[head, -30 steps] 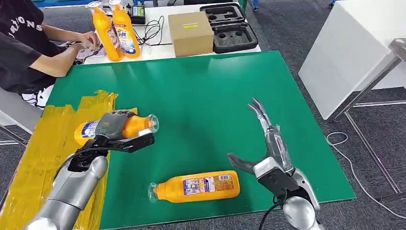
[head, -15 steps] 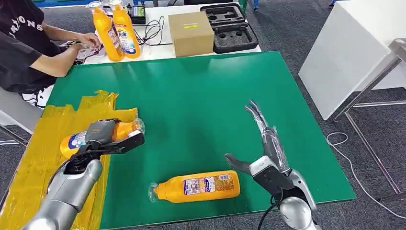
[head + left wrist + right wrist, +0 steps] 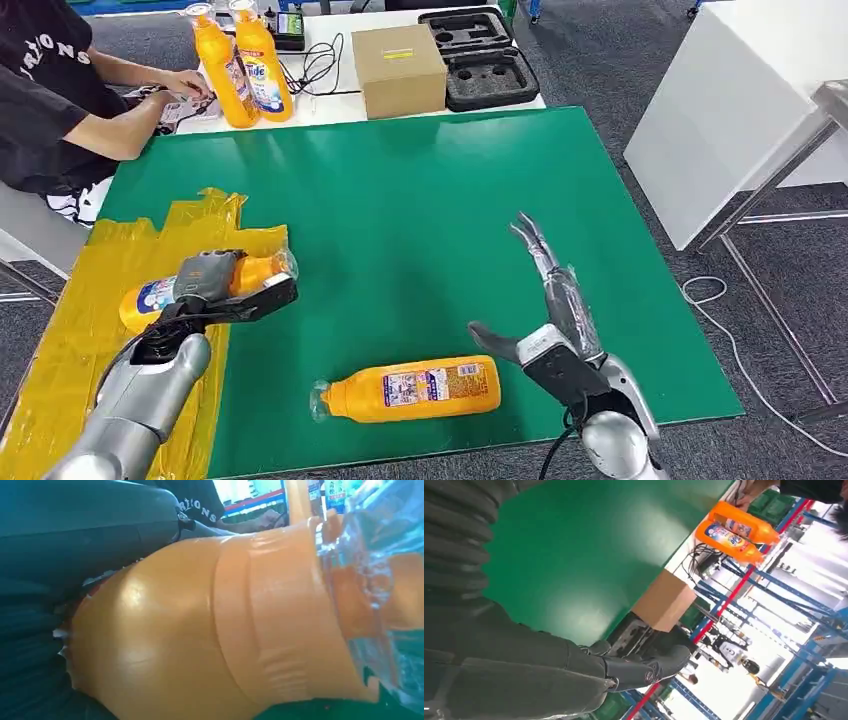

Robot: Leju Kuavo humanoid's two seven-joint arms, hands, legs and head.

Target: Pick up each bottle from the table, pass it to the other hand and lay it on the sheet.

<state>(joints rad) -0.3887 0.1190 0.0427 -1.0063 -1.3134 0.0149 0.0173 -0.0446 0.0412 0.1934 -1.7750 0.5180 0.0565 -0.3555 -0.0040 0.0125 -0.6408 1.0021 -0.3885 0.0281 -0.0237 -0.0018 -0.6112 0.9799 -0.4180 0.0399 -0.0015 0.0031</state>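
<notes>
Over yellow sheet (image 3: pixel 70 340), left hand (image 3: pixel 215 285) grips bottle (image 3: pixel 160 292); right hand (image 3: pixel 545 300) spread, empty.

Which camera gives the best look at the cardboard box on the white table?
The head view: the cardboard box shows whole, top and front, standing between the two upright bottles and the black foam tray. The right wrist view catches it too, turned and clear of the right hand. The left wrist view has none of it.
</notes>
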